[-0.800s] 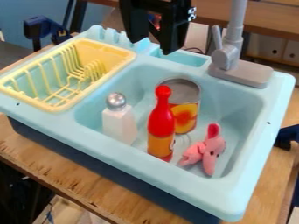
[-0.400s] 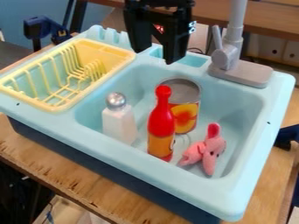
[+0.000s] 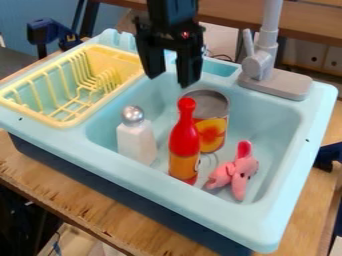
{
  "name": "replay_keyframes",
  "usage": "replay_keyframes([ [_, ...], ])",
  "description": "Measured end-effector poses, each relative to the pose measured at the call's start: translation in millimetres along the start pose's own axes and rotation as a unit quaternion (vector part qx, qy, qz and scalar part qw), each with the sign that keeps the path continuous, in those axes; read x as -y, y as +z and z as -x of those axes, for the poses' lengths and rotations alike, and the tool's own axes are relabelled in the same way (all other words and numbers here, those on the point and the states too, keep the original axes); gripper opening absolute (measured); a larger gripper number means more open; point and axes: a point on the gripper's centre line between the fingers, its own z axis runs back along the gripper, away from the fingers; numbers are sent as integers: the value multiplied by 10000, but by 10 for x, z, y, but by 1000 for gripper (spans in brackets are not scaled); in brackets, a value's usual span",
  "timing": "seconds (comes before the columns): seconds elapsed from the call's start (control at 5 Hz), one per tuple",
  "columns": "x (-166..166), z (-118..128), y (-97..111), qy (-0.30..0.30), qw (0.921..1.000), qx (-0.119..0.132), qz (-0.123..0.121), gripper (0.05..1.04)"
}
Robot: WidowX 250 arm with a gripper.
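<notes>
In the camera view, the claw point(image 3: 172, 77) has come lower over the last moments and, after a slight move the other way, has swung toward the picture's left. It now hangs over the far part of the sink point(image 3: 267, 220), having started higher up by the back rim. Its two fingers stand well apart, with a plain gap between them and nothing held.

The things below have not shifted. The can point(image 3: 212, 132) is upright in the basin, partly behind the red bottle point(image 3: 184, 145), and whether those two touch I cannot tell. The shaker point(image 3: 135, 140) stands on the bottle's left in the picture, and the pink toy point(image 3: 242, 172) lies just beside the bottle on the other side. The rack point(image 3: 33, 113) sits at the sink's left end, the tap point(image 3: 274, 86) at its back, all on the table point(image 3: 73, 200).

With the claw lower and spread, this looks like an approach before any grasp. The leftward swing takes it away from the toy and toward the side where the shaker stands, but the can and bottle are also near, so which one it is lining up on remains unclear.
</notes>
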Motion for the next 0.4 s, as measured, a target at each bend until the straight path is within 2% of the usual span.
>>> replay_keyframes([
  [0.2,-23,-14,-178,-62,9996,-258,112,1001],
  [0.4,-47,-65,-175,-67,9993,-337,113,1001],
])
